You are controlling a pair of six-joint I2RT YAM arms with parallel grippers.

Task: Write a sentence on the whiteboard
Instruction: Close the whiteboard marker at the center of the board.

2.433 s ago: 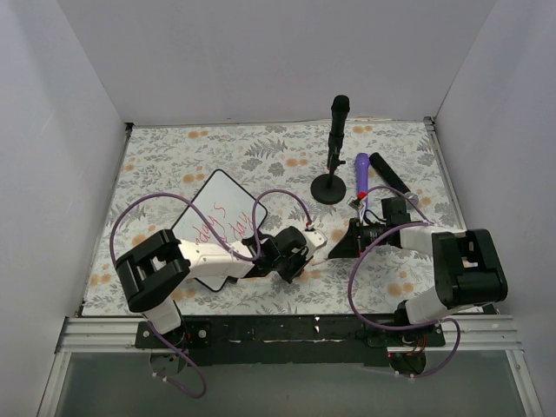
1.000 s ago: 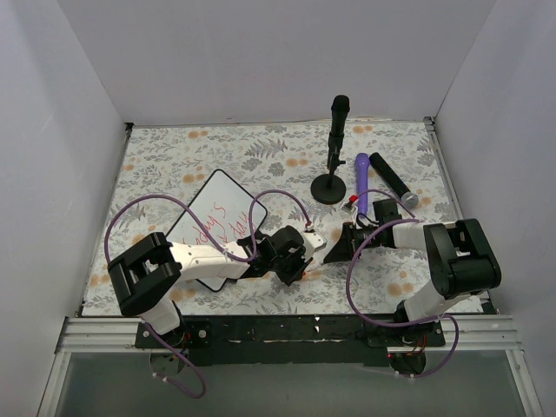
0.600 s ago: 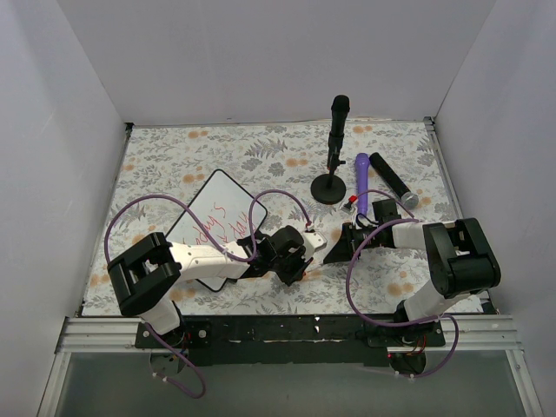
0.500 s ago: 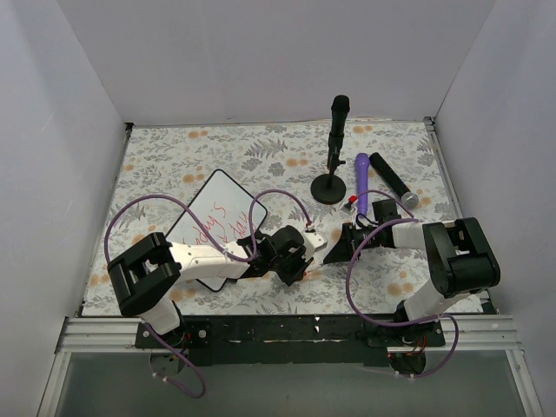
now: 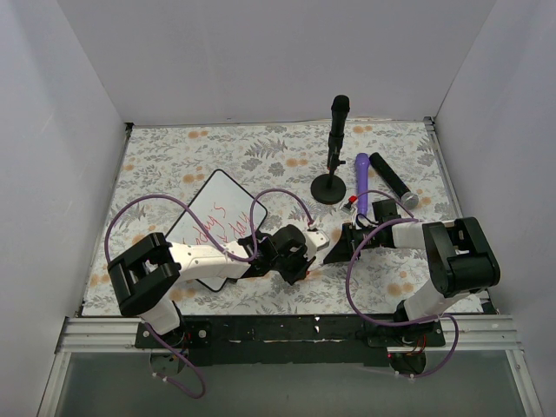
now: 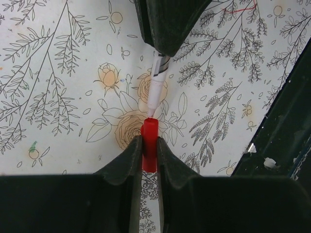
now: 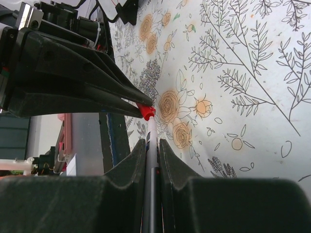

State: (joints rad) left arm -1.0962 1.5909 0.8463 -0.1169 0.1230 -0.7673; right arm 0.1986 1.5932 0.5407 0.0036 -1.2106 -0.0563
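Observation:
The whiteboard (image 5: pixel 217 207) lies tilted on the floral cloth at the left. The red sentence (image 5: pixel 215 228) slants across it, and my left arm covers its near part. My left gripper (image 5: pixel 314 248) (image 6: pixel 149 146) is shut on a red cap (image 6: pixel 149 141) (image 7: pixel 145 111). Facing it, my right gripper (image 5: pixel 335 250) (image 7: pixel 152 145) is shut on a white-barrelled marker (image 6: pixel 158 86) (image 7: pixel 151 138). The marker's tip meets the mouth of the cap, low above the cloth. The two grippers stand nose to nose at the middle front.
A black microphone (image 5: pixel 338 117) stands on a round-based stand (image 5: pixel 328 189) behind the grippers. A purple cylinder (image 5: pixel 361 181) and a black handheld microphone (image 5: pixel 391 180) lie at the right, with a small red item (image 5: pixel 353 202) beside them. A black rail (image 5: pixel 287 330) runs along the near edge.
My right arm and its gripper have shifted only slightly. Over the last second both grippers have barely moved.

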